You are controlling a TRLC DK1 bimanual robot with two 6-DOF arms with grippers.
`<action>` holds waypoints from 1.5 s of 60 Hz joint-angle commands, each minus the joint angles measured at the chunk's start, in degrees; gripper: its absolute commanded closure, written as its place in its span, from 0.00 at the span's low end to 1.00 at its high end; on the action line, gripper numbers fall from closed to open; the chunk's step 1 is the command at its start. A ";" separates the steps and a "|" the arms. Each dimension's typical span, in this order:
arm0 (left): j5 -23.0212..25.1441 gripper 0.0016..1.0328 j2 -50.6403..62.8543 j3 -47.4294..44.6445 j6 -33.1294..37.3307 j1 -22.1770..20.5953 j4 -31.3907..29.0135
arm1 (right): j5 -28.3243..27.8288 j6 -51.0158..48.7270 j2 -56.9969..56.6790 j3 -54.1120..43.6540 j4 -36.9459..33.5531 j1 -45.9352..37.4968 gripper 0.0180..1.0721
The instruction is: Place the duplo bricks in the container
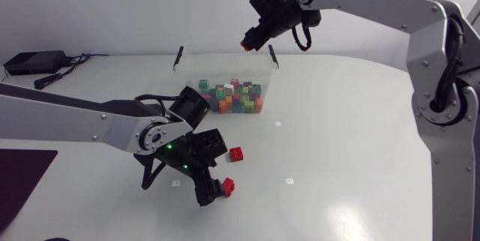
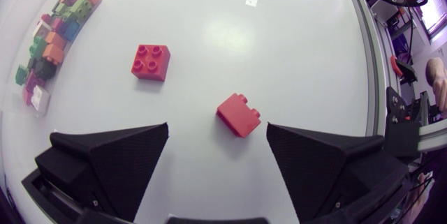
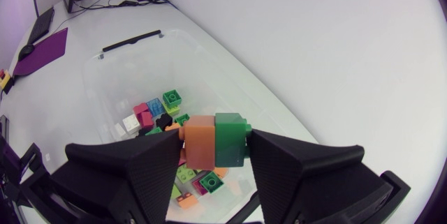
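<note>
The right end effector (image 3: 213, 148) grasps joined orange and green duplo bricks (image 3: 215, 140) over the clear container (image 1: 225, 64), while the released left end effector (image 2: 217, 126) straddles a tipped red brick (image 2: 238, 114) on the bench (image 1: 337, 158) near the container's front.

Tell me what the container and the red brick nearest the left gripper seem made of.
Container: likely clear plastic, since bricks show through its walls. Red brick: probably hard moulded plastic, smooth with a faint sheen and crisp edges.
</note>
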 commanded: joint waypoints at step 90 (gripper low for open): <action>-1.60 0.72 4.96 3.93 -11.34 -2.97 -3.44 | -1.76 -17.65 -29.77 -51.55 0.57 3.33 0.05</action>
